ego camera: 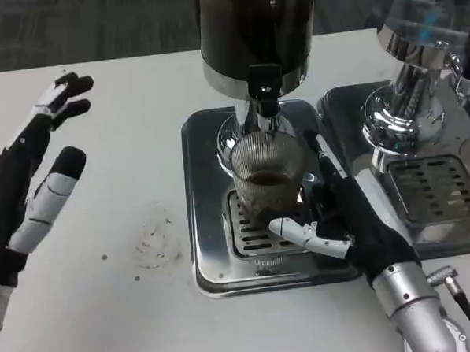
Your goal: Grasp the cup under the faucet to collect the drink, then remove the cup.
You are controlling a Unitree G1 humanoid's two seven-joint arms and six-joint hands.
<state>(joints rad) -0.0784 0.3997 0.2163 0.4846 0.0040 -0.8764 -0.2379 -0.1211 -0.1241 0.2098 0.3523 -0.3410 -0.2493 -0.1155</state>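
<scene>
**Cup Standing Under Faucet: Spill Risks on Removal**

The right hand (340,222) is open around the ribbed glass cup (266,174) from the cup's right side; a white fingertip (289,230) is seen curled across the base of the cup, but the cup is judged not yet to be gripped. The left hand (30,179) is held apart over the white surface (131,307), fingers spread, with nothing in it.

The cup is located upright on the slotted grate (250,234) of the steel drip tray (212,264), directly beneath the black faucet (263,88) of the dark dispenser (255,33). Dark drink is visible in the lower part of the cup. A second dispenser with its own tray (437,189) is positioned just beside the right forearm.

Hazards are assessed as follows:

- If the cup is lifted before being drawn clear, its rim may be struck against the faucet, since the two are very close.
- If the cup is tilted during withdrawal, drink may be spilled onto the tray.
- If the forearm is swung outward, the neighbouring tray may be knocked.
- A low grip on ribbed glass may allow slipping.
</scene>
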